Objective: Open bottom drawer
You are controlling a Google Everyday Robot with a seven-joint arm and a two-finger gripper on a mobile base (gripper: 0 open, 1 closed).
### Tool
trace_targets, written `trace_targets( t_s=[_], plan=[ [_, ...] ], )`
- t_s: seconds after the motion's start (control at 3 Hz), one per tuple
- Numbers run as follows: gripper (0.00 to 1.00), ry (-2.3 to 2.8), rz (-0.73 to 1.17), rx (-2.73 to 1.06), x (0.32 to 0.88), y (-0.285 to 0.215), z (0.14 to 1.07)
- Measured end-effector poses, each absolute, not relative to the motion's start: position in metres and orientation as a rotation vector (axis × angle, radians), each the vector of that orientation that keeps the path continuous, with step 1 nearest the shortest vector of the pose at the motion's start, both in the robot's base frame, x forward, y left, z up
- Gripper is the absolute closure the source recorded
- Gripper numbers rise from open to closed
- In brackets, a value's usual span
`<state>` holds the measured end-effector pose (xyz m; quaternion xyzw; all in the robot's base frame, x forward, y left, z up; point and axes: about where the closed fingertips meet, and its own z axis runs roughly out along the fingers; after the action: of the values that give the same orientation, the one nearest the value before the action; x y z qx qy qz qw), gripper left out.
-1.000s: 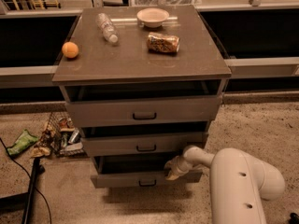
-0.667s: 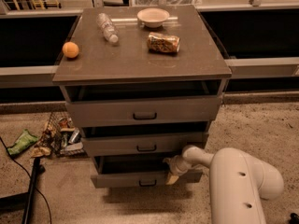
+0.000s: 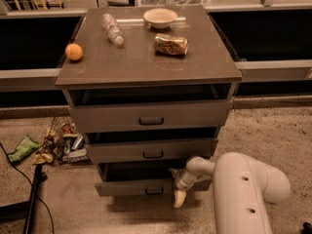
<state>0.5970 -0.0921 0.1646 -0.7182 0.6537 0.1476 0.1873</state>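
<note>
My white rounded arm [image 3: 243,191] fills the lower right of the frame. Its end effector [image 3: 178,189] sits at the front of the grey-brown bottom drawer [image 3: 126,187], just right of its small dark bar handle [image 3: 154,191]. The gripper is fully open and holds nothing. That drawer, low centre, stands part-way out. Above, the grey bench [image 3: 146,57] top carries a round orange fruit [image 3: 74,51] and a pale bowl [image 3: 160,17].

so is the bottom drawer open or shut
Partly open: a dark gap shows behind the bottom drawer front. The gripper sits at that front.
</note>
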Motion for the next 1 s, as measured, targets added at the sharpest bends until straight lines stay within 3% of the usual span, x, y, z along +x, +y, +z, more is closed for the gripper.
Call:
trace_targets(
  t_s=[0.33, 1.0],
  plan=[
    [0.0, 1.897, 0.516, -2.055, 0.56, -0.084, 0.154],
    [0.42, 1.952, 0.531, -2.078, 0.537, -0.087, 0.167]
  ],
)
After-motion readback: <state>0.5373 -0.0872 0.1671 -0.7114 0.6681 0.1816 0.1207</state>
